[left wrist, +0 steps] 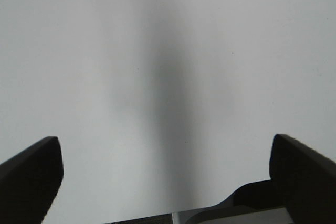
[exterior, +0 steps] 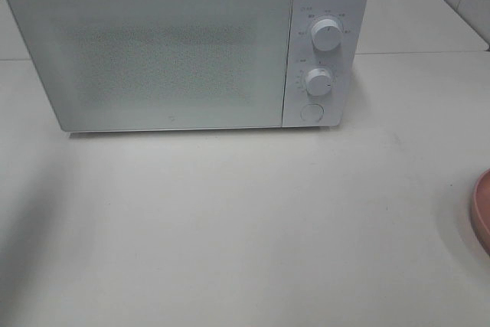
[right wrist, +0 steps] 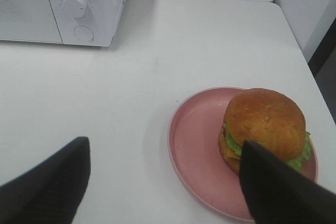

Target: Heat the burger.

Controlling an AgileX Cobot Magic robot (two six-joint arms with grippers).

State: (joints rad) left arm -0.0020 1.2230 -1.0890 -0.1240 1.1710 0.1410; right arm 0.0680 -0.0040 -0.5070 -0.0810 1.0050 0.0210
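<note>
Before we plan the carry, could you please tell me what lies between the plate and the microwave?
Only bare white table lies between the plate and the microwave; the right wrist view shows it.

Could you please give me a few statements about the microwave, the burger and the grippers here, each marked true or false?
1. The microwave door is shut. True.
2. The burger is inside the microwave. False: it sits on the pink plate on the table.
3. The right gripper is shut on the burger. False: its jaws are spread and hold nothing.
4. The left gripper is open over bare table. True.
5. The microwave has two round knobs. True.
</note>
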